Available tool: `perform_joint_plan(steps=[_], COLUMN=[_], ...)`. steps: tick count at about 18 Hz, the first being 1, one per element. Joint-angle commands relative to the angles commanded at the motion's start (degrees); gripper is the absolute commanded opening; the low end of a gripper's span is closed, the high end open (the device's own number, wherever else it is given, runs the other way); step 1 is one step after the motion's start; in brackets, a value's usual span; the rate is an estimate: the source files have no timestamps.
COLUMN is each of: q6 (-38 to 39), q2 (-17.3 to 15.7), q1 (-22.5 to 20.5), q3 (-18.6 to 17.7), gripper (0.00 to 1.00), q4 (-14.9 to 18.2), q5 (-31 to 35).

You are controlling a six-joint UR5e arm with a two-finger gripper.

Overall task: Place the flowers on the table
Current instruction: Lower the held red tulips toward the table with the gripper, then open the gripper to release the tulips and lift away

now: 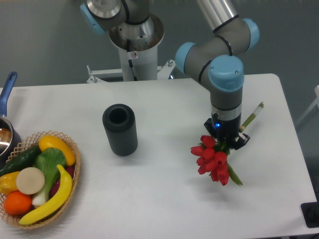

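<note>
A bunch of red flowers (213, 160) sits at the right side of the white bench (164, 199), blooms pointing toward the near edge, its pale green stem running up and right toward the far right corner. The gripper (227, 141) is directly over the middle of the bunch; its fingers are hidden behind the blooms and the wrist, so I cannot tell whether it is pinching the stem or spread apart, nor whether the flowers touch the bench. Bare bench surface lies near, left and right of the flowers, with the right edge not far off. A dark ribbed cylindrical vase (120, 129) stands upright, well apart to the left. At the near left corner a wicker basket (75, 172) of fruit and vegetables is cut off by the frame. A blue-handled pot (7, 124) is mostly out of view at the left edge.
</note>
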State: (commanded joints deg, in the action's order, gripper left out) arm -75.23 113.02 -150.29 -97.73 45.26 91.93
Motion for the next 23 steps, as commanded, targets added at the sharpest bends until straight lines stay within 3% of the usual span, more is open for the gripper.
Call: perform_joint_plan(steps=[5, 7, 9, 10, 11, 12, 20, 23], q6=[2.54, 3.51, 3.6, 3.6, 3.6, 3.69, 6.86, 0.03], q2=[1.41, 2.55, 3.52, 4.04, 4.13, 4.05, 2.21, 1.85], q1=[0.79, 0.97, 1.93, 2.2, 2.29, 2.29, 1.15, -2.88], q3=[0.35, 0.44, 0.44, 0.44, 0.44, 0.35, -1.31, -0.71], gripper=[0.21, 0.27, 0.45, 0.61, 0.85, 1.0, 1.0, 1.0], q4=[-0.17, -0.09, -0.09, -0.09, -0.09, -0.09, -2.55, -2.81], q5=[-0.44, -0.26, -0.26, -0.09, -0.09, -0.44, -0.09, -0.09])
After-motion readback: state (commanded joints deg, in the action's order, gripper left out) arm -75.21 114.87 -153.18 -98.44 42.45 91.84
